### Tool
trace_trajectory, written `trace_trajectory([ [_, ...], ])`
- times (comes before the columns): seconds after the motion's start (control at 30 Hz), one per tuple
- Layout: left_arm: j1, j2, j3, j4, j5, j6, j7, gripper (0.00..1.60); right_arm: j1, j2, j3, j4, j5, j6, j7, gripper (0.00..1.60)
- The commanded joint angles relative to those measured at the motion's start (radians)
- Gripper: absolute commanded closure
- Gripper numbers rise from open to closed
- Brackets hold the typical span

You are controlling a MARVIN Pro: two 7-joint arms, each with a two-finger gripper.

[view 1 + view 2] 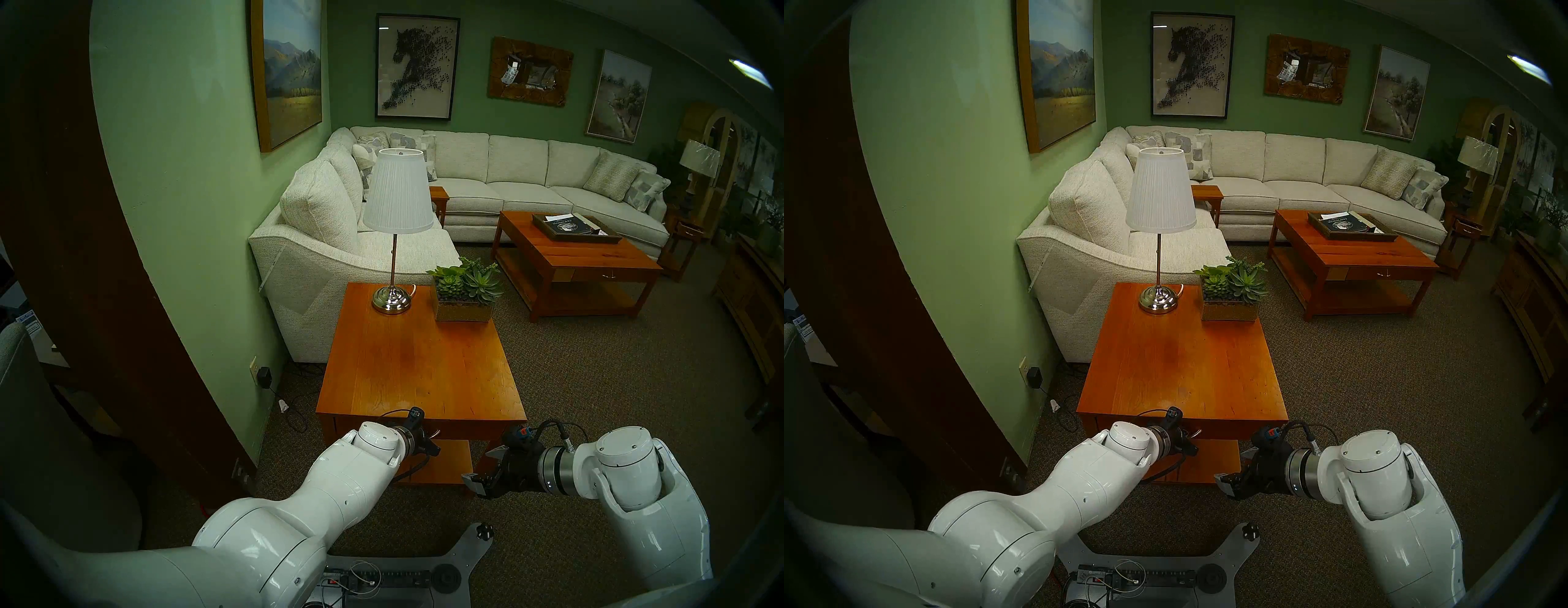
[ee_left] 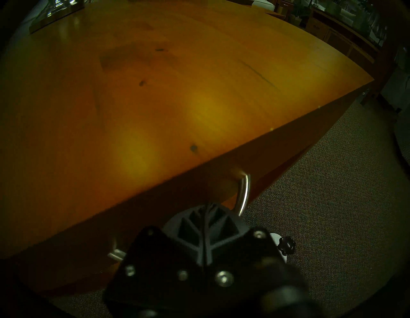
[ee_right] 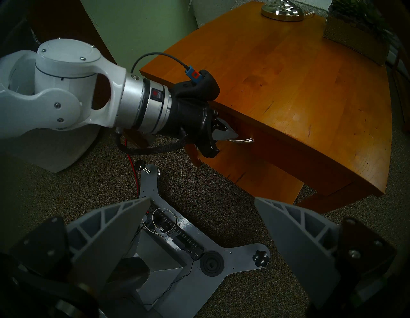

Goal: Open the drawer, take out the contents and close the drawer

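The drawer [image 3: 277,144] sits closed under the front edge of the orange-brown side table [image 1: 420,361]. Its curved silver handle [image 2: 243,193] also shows in the right wrist view [image 3: 245,140]. My left gripper [image 3: 229,134] is shut on that handle at the drawer's front; it also shows in the head view [image 1: 432,437] and in its own wrist view [image 2: 207,214]. My right gripper [image 1: 481,467] is open and empty, low in front of the table's right side, with its fingers [image 3: 124,224] spread wide over the carpet. The contents are hidden inside the drawer.
A lamp [image 1: 396,237] and a succulent planter [image 1: 464,297] stand at the table's far end. The table's lower shelf [image 1: 445,463] lies under the drawer. My base plate [image 3: 177,255] is on the carpet below. A sofa [image 1: 322,271] is behind, the green wall [image 1: 191,254] to the left.
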Motion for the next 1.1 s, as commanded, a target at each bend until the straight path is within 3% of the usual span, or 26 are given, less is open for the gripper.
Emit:
trace_trajectory([
  [0.0, 0.043, 0.025, 0.025, -0.043, 0.017, 0.000, -0.027, 1.60, 0.006, 0.001, 0.002, -0.028, 0.001, 0.001, 0.001, 0.00],
  [0.23, 0.155, 0.091, 0.054, -0.197, 0.024, 0.032, -0.084, 1.60, 0.008, 0.001, 0.001, -0.025, 0.003, -0.001, 0.001, 0.00],
  [0.57, 0.227, 0.158, 0.100, -0.331, 0.022, 0.087, -0.119, 1.60, 0.008, 0.002, 0.000, -0.024, 0.004, -0.002, 0.001, 0.00],
  [0.83, 0.299, 0.202, 0.091, -0.462, 0.040, 0.157, -0.096, 1.60, 0.007, 0.002, 0.001, -0.027, 0.004, 0.000, 0.000, 0.00],
  [1.07, 0.331, 0.217, 0.076, -0.540, 0.029, 0.160, -0.108, 1.60, 0.007, 0.002, 0.001, -0.027, 0.004, -0.001, -0.001, 0.00],
])
